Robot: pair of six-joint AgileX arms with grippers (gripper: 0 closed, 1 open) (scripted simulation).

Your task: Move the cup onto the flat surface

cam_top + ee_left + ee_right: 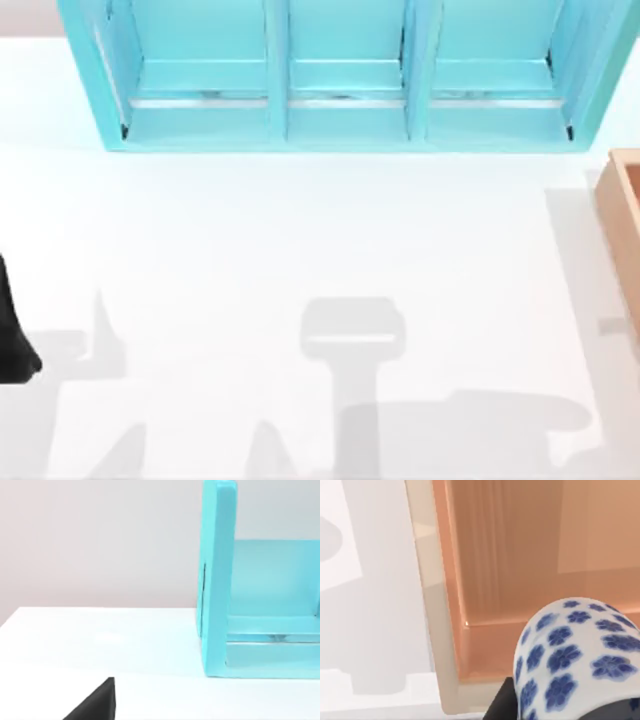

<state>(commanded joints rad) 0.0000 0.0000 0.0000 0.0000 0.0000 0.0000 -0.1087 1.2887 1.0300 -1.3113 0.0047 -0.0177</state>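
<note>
The cup (575, 650), white with blue flowers, sits close before the right wrist camera. My right gripper (565, 712) is shut on it, with a black finger (501, 702) against its side. The cup hangs over the flat floor of an orange-brown wooden box (510, 555), just inside the box's pale rim (432, 605). In the top view that box (625, 215) stands at the table's right edge. My left arm (12, 335) stays parked at the table's left edge.
A turquoise shelf unit (345, 75) with three bays lines the back of the white table (300, 250). One end wall of the shelf unit (217, 580) shows in the left wrist view. Grey shadows of the arms lie across the table's front.
</note>
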